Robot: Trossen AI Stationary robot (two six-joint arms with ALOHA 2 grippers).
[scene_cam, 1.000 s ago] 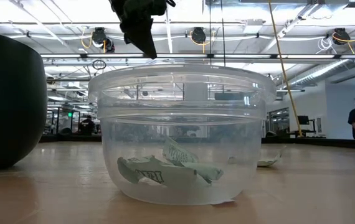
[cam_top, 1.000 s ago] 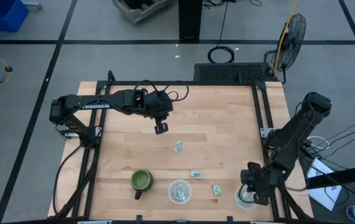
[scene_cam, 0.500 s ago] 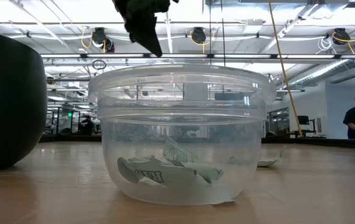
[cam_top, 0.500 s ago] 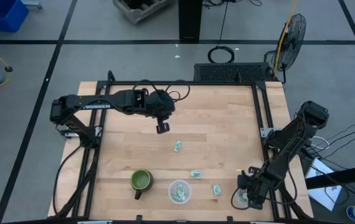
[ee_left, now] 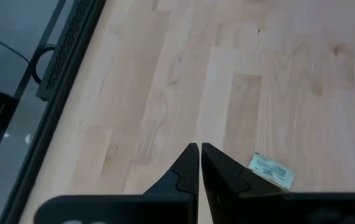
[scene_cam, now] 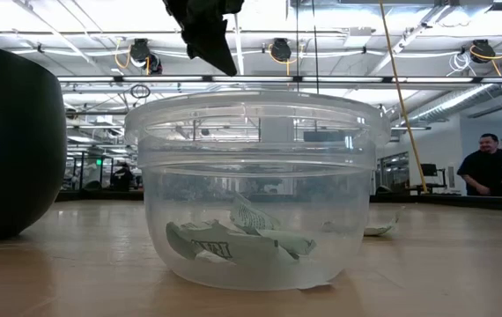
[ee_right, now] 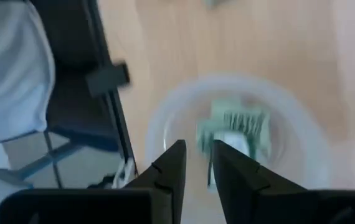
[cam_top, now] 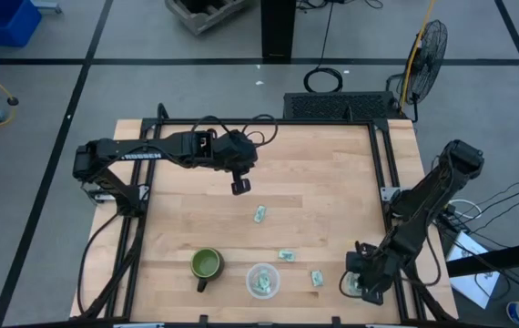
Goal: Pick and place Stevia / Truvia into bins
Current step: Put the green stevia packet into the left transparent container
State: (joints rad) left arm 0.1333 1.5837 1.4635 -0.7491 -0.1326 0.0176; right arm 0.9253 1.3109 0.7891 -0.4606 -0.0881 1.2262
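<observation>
My left gripper (cam_top: 240, 187) hovers shut over bare wood in the table's middle, above and beyond one pale green packet (cam_top: 259, 214); the left wrist view shows that packet (ee_left: 271, 169) lying flat beside the shut gripper (ee_left: 199, 148). Two more packets (cam_top: 286, 255) (cam_top: 317, 278) lie flat near the front. The middle clear cup (cam_top: 262, 280) (scene_cam: 255, 189) holds several packets (scene_cam: 233, 242). My right gripper (cam_top: 354, 284) (ee_right: 197, 149) hangs over the right clear cup (ee_right: 165, 106), fingers a little apart, with a packet (ee_right: 233, 127) inside the cup below them.
A dark green mug (cam_top: 206, 265) (scene_cam: 13, 141) stands left of the middle cup at the near edge. Black frame rails run along both table sides (cam_top: 391, 173). A person (scene_cam: 489, 172) is in the room far behind. Bare wood lies across the table's far half.
My left gripper has drifted a little toward the table's right, still shut. My right gripper has stayed above the right cup, shifting slightly toward the left. The person in the background has stepped further into view.
</observation>
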